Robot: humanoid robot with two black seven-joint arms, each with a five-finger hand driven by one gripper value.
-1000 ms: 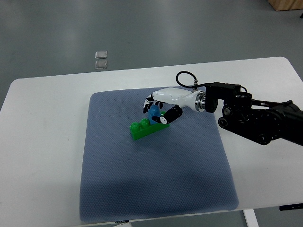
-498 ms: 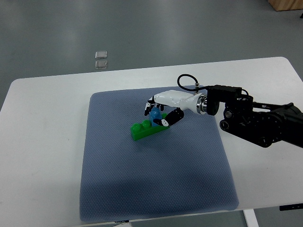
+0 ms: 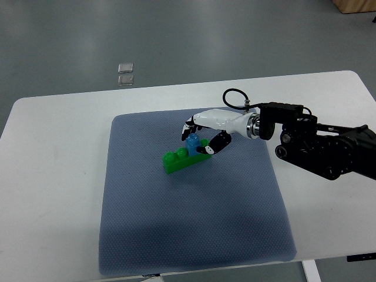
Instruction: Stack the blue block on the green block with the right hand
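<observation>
From my station I saw the right hand (image 3: pixel 202 136) reaching in over the mat (image 3: pixel 188 223) on the tabletop (image 3: pixel 53 176), its fingers (image 3: pixel 187 127) curled about the blue block (image 3: pixel 192 144) from behind and the thumb near the block's right side. Whether they pressed on it or stood just off it, I could not tell at that size.

The blue block sat on top of the green block (image 3: pixel 179 160), toward its right end, upright as far as I could judge. The green block lay flat near the middle of the mat, running from lower left to upper right, with two studs bare at its left end.

I judged the step in hand to be the seating or release at the end of the stack. The next move called for the fingers to open clear of the blue block on both sides, then a lift straight up, so that nothing dragged the block off its studs or shifted the green block under it.

The left arm did not show.
</observation>
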